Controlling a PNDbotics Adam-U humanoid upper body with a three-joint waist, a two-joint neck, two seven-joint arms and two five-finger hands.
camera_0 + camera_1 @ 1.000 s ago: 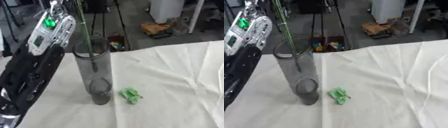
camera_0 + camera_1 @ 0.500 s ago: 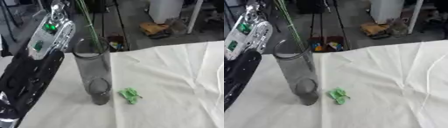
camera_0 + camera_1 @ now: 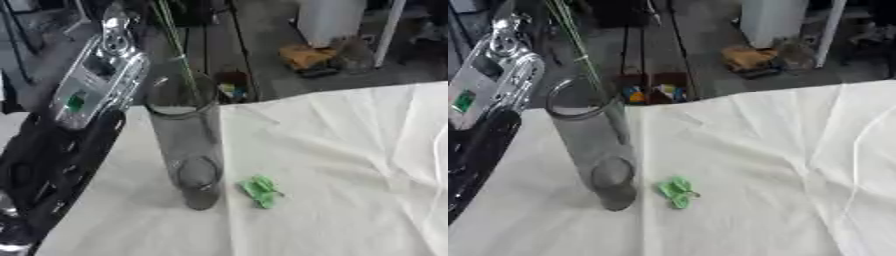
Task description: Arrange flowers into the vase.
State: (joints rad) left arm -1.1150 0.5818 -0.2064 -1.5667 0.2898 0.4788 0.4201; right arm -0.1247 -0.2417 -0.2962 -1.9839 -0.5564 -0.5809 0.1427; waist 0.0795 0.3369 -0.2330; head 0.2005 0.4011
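Note:
A tall clear glass vase (image 3: pixel 185 140) stands upright on the white cloth (image 3: pixel 350 150), left of the middle. Thin green flower stems (image 3: pixel 175 45) come down from the top edge, and their lower ends dip into the vase's mouth. My left forearm (image 3: pixel 87 90), black with a silver hand, rises along the left side, just left of the vase, and runs up to the top of the view. The hand itself is in view at the upper left. A small green leaf scrap (image 3: pixel 260 191) lies on the cloth to the right of the vase's base. My right hand shows in neither view.
The table's far edge runs just behind the vase. Past it on the floor are a small box of coloured things (image 3: pixel 654 92), an orange object (image 3: pixel 306 55) and a white cabinet (image 3: pixel 328 20). The cloth is wrinkled toward the right.
My left forearm has shifted slightly and turned, and the stems have drifted a little to the right above the vase mouth. The vase and the leaf scrap have stayed put.

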